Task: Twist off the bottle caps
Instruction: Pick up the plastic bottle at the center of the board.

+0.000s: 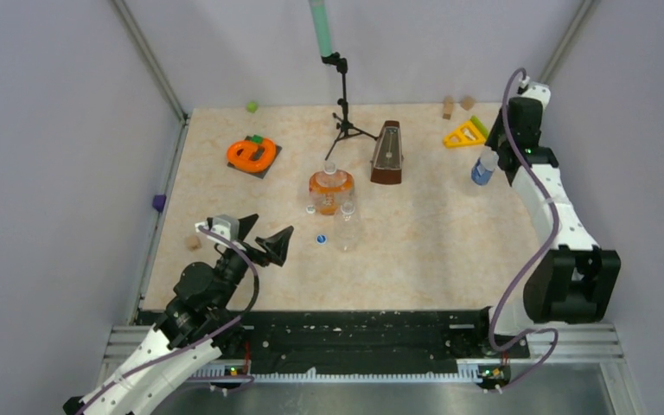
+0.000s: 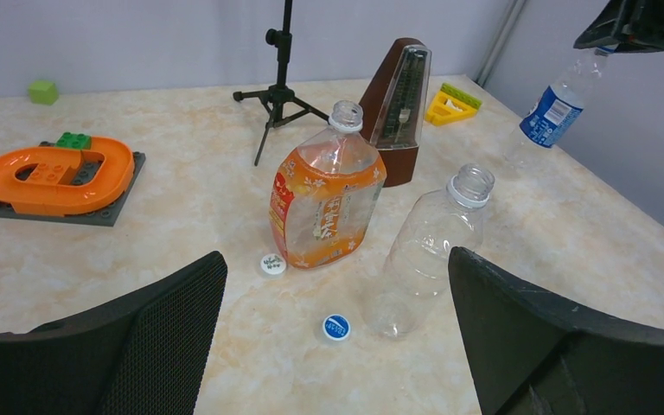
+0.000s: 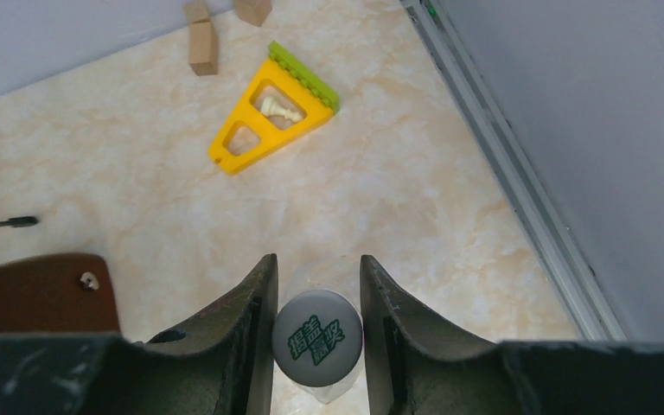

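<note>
My right gripper (image 3: 317, 259) is shut on the white bottle cap (image 3: 317, 337) of the blue-labelled bottle (image 1: 484, 168) that stands at the table's right side; both fingers press the cap's sides. Mid-table, the squat orange bottle (image 2: 324, 203) and the plain clear bottle (image 2: 428, 251) stand with open necks. A white cap (image 2: 272, 264) lies by the orange bottle's base. To the left of the clear bottle lies a blue cap (image 2: 335, 327). My left gripper (image 1: 270, 229) hovers open at the front left, nothing between its fingers.
A brown metronome (image 1: 387, 154) and a small black tripod (image 1: 343, 112) stand behind the bottles. An orange track toy (image 1: 252, 154) sits at the back left, a yellow triangle (image 1: 465, 134) and wooden blocks (image 1: 448, 106) at the back right. A metal rail (image 3: 519, 181) edges the right side.
</note>
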Available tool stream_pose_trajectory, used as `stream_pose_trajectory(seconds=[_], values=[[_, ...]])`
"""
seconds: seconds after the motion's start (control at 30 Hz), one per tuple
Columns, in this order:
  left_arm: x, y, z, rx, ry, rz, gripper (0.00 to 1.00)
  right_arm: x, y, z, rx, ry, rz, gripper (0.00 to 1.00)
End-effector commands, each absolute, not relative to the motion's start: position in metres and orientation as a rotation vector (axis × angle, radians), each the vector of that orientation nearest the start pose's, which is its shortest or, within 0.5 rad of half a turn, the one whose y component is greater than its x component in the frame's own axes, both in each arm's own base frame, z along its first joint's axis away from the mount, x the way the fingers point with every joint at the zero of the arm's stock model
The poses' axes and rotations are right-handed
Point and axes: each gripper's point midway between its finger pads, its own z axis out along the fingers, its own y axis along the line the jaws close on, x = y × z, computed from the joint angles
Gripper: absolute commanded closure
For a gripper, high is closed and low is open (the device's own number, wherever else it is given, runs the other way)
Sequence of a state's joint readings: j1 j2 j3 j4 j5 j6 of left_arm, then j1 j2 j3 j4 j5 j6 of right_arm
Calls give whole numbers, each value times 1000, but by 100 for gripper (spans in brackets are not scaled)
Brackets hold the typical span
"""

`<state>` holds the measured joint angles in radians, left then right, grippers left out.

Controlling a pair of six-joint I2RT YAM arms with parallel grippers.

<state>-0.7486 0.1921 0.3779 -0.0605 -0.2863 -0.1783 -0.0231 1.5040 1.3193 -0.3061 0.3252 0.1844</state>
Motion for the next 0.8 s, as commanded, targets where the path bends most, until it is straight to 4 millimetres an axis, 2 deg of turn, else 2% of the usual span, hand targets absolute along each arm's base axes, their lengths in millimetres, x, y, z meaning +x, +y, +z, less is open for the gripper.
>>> stream_pose_trajectory(seconds=[0.0,0.1,0.23,0.3,0.5,0.67,0.77], values=[[205,-129,268,131,1422,-575,1,417,-39,280,416,1890,-58,87],[205,-130,264,132,1432,-577,1,389,-18,277,392,1899,79,88],[202,-134,270,146,1421,-607,1,348,12,266,333,1929,250,87],[201,-135,272,149,1417,-617,1,327,24,269,283,1920,314,87],[202,-135,276,124,1432,-630,1,284,59,279,168,1922,518,88],[197,-147,282,181,1423,-683,1,254,72,278,138,1944,597,91],[192,-159,288,237,1394,-739,1,237,92,278,59,1948,722,91]])
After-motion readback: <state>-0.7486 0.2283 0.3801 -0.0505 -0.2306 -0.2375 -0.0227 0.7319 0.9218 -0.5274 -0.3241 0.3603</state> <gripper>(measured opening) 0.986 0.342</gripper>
